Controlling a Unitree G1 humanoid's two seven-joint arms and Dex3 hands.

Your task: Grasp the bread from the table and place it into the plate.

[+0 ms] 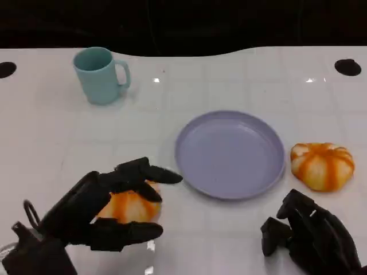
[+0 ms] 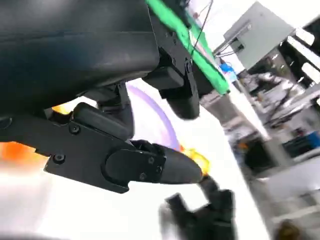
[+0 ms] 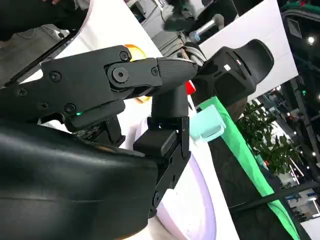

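An orange-and-yellow bread (image 1: 129, 207) lies on the white table (image 1: 51, 137), left of the lilac plate (image 1: 229, 154). My left hand (image 1: 109, 206) straddles it, with fingers (image 1: 143, 172) over its far side and the thumb (image 1: 123, 232) at its near side, still apart. The left wrist view shows that bread (image 2: 17, 150) beside the palm and the plate's rim (image 2: 167, 122) beyond the fingers. A second bread (image 1: 321, 166) lies right of the plate. My right hand (image 1: 312, 235) rests near the table's front edge, below that bread, loosely curled and holding nothing.
A teal mug (image 1: 100, 74) stands at the back left, also seen as the mug (image 3: 207, 125) in the right wrist view. Two black round holes (image 1: 347, 67) mark the table's far corners. Bare table lies between the mug and the plate.
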